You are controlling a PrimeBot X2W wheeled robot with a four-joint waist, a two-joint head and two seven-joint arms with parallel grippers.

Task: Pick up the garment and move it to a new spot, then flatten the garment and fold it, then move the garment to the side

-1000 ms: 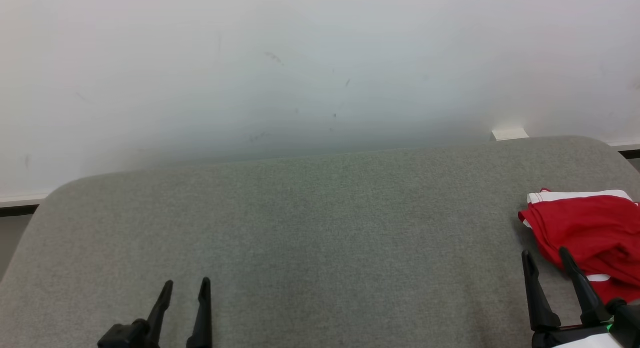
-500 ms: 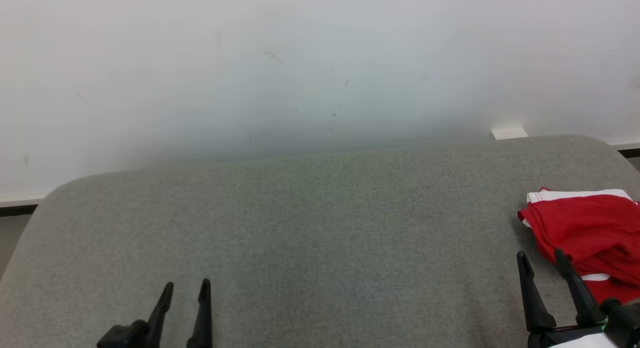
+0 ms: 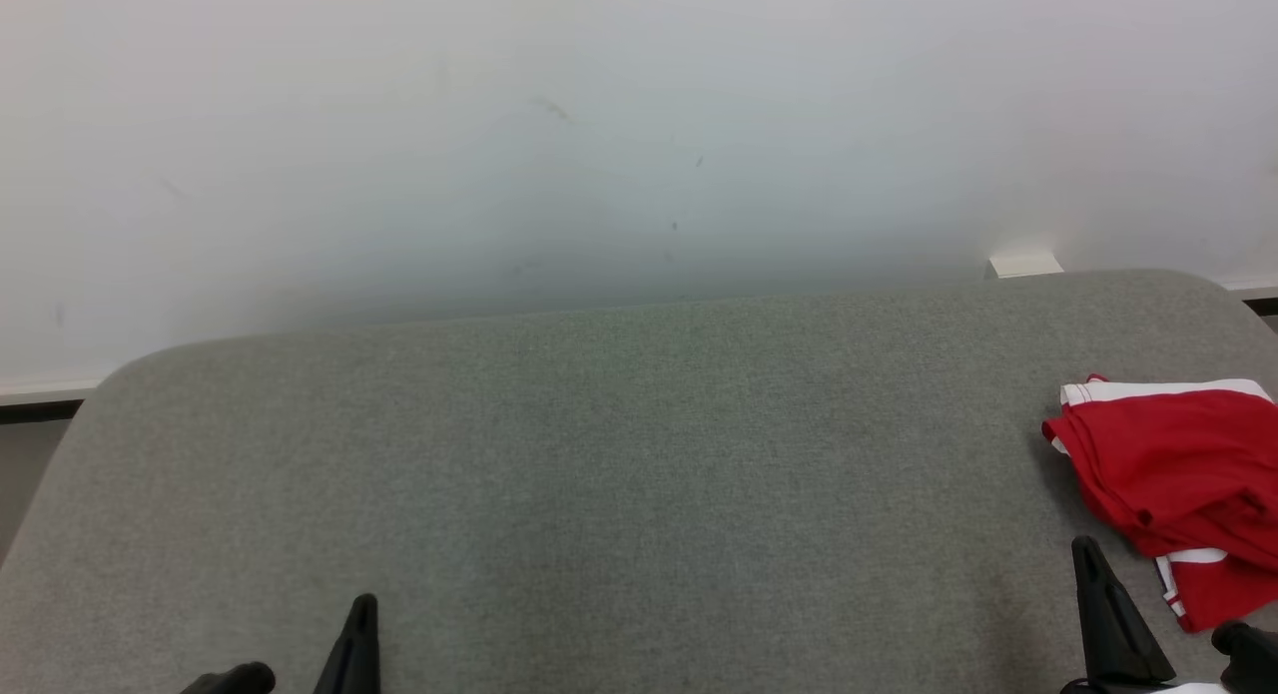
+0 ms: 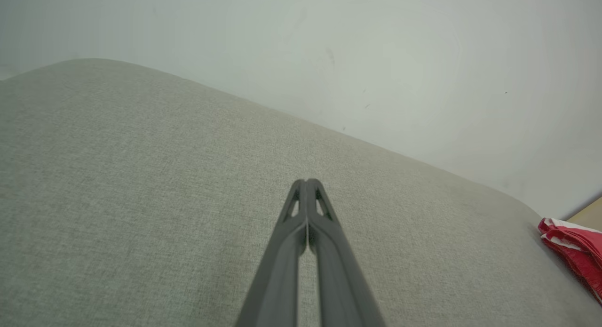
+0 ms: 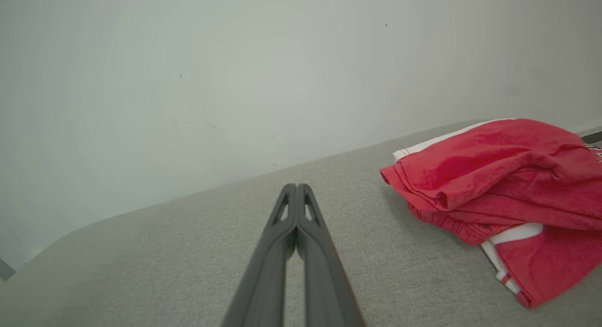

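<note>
The garment (image 3: 1183, 474) is red with white trim and lies folded in a loose bundle at the right edge of the grey padded table (image 3: 619, 454). In the right wrist view the garment (image 5: 498, 176) sits to the right of my right gripper (image 5: 296, 188), apart from it. That gripper is shut on nothing, its fingers pressed together above the cloth surface. My right gripper (image 3: 1088, 554) shows low at the right of the head view. My left gripper (image 4: 306, 182) is shut and empty over bare table, with the garment (image 4: 576, 242) far to its right. It sits low at the left of the head view (image 3: 361, 606).
A pale wall (image 3: 599, 125) rises right behind the table's far rounded edge. A small white block (image 3: 1022, 265) sits at the wall near the table's back right corner. Dark floor strips show past both table ends.
Both grippers went from open to shut and drew back toward the bottom edge of the head view. The garment lies where it was.
</note>
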